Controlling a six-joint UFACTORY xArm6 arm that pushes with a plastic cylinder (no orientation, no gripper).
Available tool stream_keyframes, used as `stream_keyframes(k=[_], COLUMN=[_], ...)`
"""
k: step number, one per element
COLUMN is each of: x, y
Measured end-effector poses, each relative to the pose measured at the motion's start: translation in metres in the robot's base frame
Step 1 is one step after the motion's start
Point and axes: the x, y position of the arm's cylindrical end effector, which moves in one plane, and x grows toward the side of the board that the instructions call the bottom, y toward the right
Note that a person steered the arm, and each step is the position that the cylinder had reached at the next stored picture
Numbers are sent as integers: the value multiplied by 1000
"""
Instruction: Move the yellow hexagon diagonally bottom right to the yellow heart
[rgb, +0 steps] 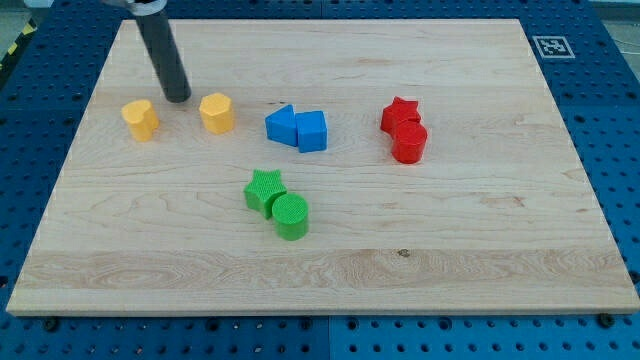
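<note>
The yellow hexagon (216, 113) sits on the wooden board (450, 260) at the upper left. The yellow heart (141, 118) lies to its left, about level with it. My tip (178, 98) rests on the board between the two yellow blocks, slightly toward the view's top. It touches neither block. The dark rod rises from the tip toward the view's top left.
A blue triangle (281, 125) touches a blue block (312, 131) right of the hexagon. A red star (400, 113) sits against a red cylinder (410, 143) farther right. A green star (264, 190) touches a green cylinder (291, 216) near the middle.
</note>
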Motion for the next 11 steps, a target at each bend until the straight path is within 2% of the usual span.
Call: stream_keyframes(k=[2,9,11], x=[0,59,70], y=[47,64,47])
